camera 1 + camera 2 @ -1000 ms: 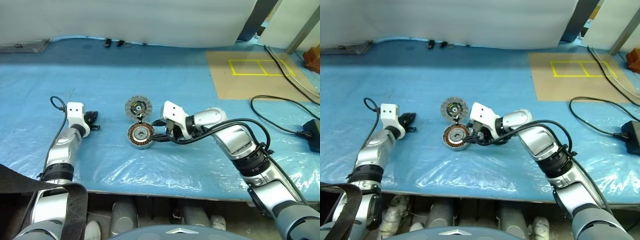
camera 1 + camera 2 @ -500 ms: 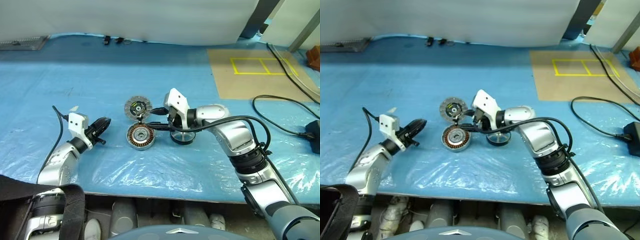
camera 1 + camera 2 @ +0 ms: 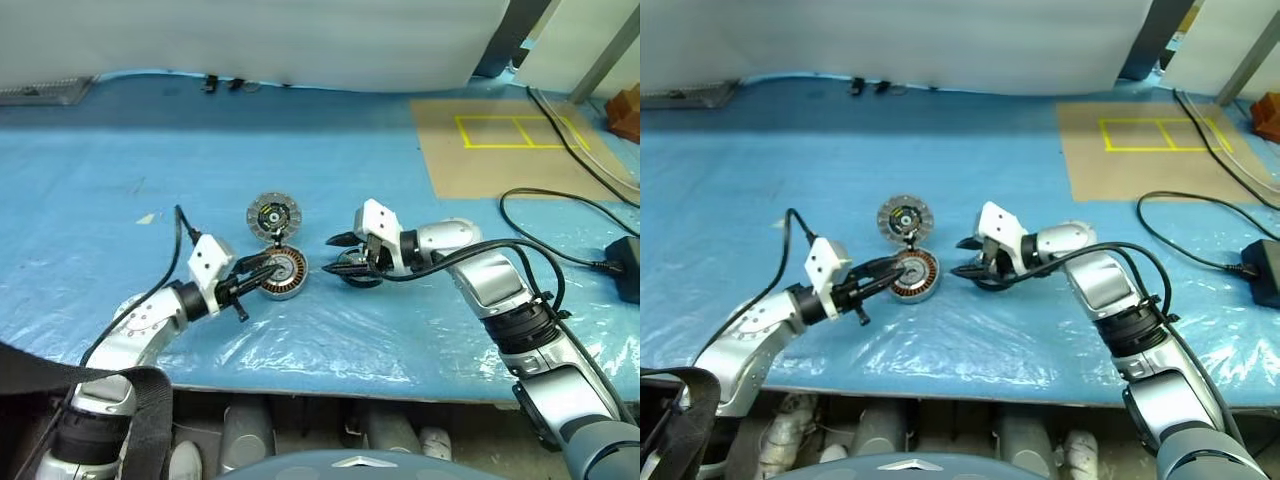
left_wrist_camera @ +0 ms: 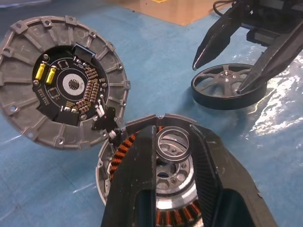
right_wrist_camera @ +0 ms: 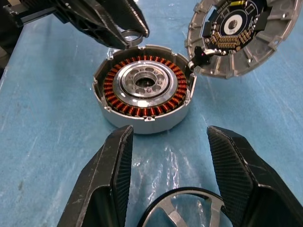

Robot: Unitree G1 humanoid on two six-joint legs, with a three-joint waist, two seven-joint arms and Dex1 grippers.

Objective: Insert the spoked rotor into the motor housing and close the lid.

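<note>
The motor housing [image 5: 144, 90] is seen as bare silver metal with a dull cast wall, ringed by glossy copper windings around a polished hub. The lid [image 4: 61, 90] is shown as matt grey cast metal with ribbed segments and a dark circuit board. The spoked rotor [image 4: 229, 86] is made of bright smooth metal with a black rim. The table cover [image 3: 330, 150] is wrinkled, shiny blue plastic film.

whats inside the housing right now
Inside the housing sit a ring of copper windings around a silver central hub. The rotor lies outside on the table. The left gripper, holding a small ring, covers part of it.
</note>
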